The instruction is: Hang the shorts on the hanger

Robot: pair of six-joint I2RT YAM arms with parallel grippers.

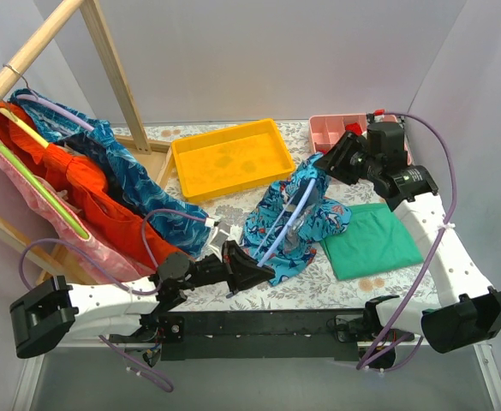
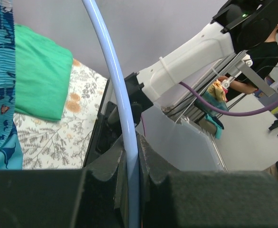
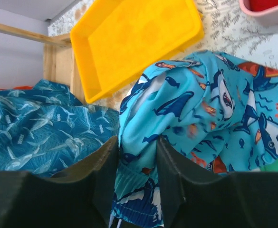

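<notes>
The turquoise shorts (image 1: 297,224) with a shark print lie bunched in the middle of the table, one end lifted. My right gripper (image 1: 331,163) is closing on the raised waistband part of the shorts (image 3: 177,109). The light-blue hanger (image 1: 284,224) runs through the shorts; its hook is hidden. My left gripper (image 1: 248,262) is shut on the hanger's lower end, and the hanger's bar (image 2: 115,76) rises between the pads (image 2: 155,166) in the left wrist view.
A yellow tray (image 1: 229,157) sits behind the shorts, a pink divided tray (image 1: 336,130) at the back right. A green folded cloth (image 1: 370,241) lies right of the shorts. A wooden rack (image 1: 27,56) at left holds teal, red and pink garments (image 1: 104,188).
</notes>
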